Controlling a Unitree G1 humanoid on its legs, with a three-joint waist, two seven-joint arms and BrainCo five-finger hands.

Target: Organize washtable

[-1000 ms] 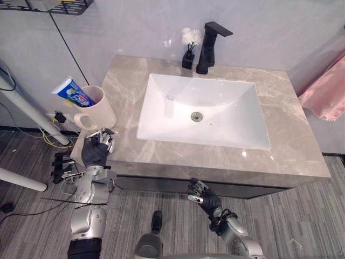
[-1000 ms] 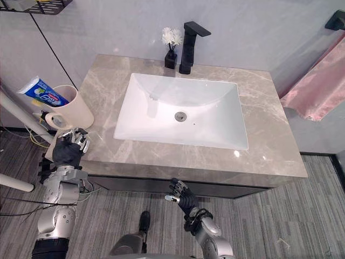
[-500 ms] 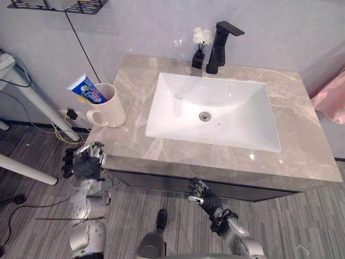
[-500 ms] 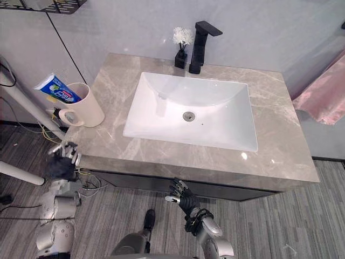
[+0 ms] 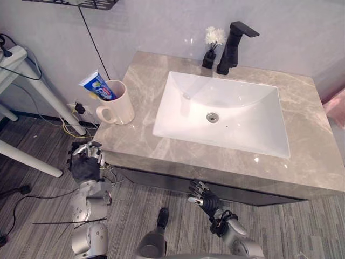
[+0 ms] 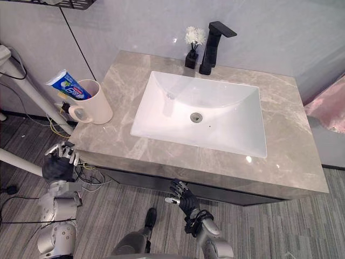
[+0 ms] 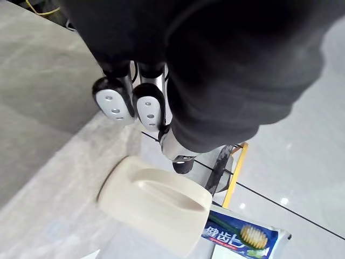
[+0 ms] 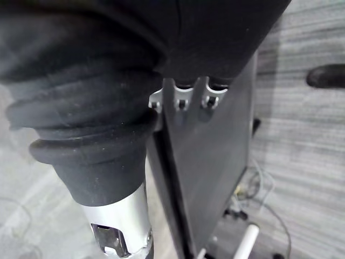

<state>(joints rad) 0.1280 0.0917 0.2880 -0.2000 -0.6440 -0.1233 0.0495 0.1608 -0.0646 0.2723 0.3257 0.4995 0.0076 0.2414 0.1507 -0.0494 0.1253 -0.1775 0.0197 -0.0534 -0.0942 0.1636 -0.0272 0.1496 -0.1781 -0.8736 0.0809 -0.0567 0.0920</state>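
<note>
Right at countertop [image 5: 141, 141] edge, mug [image 5: 122, 105]

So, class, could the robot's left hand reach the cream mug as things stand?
Probably yes: the left hand hangs off the corner of the counter nearest the mug, nothing stands between them, and the handle faces it.

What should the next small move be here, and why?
Probably move the left hand out to the left and forward, beside the mug's handle. The toothpaste already stands in the mug, upright at the left corner of the counter, and both that hand and the right hand hang below the counter's edge, holding nothing.
</note>
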